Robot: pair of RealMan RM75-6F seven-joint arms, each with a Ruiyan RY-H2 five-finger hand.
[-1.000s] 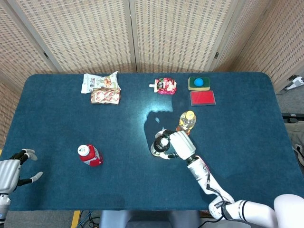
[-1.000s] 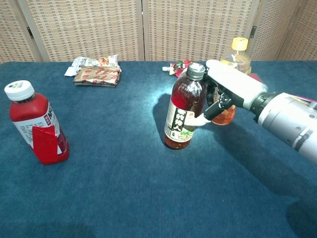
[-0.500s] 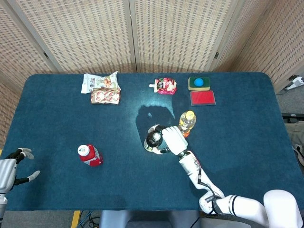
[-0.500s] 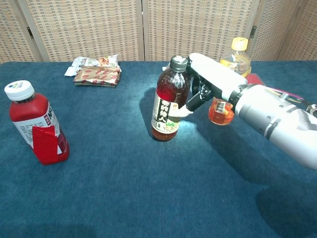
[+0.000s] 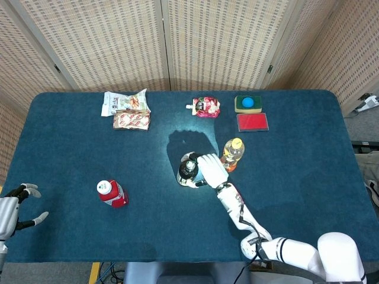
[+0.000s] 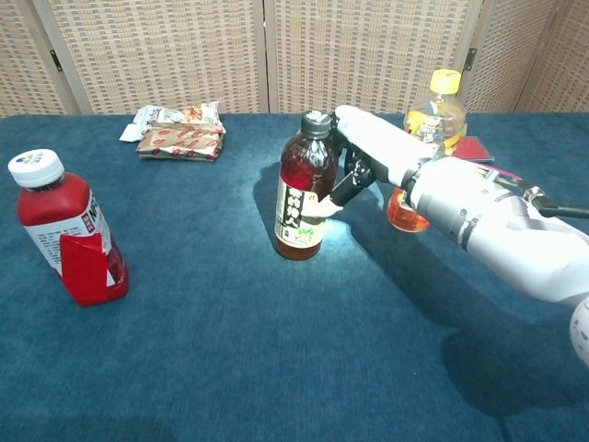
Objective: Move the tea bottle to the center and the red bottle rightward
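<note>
The robot's left hand (image 5: 12,208) is hovering empty with fingers spread at the blue table's (image 5: 71,154) left edge, the white-capped red plastic bottle (image 6: 66,230) is standing alone left of centre, and the right hand (image 6: 368,152) is gripping the upright brown tea bottle (image 6: 302,198) mid-table.

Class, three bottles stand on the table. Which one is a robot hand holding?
The dark tea bottle at the middle: the right hand grips it. The red bottle and the yellow-capped orange bottle stand untouched.
</note>
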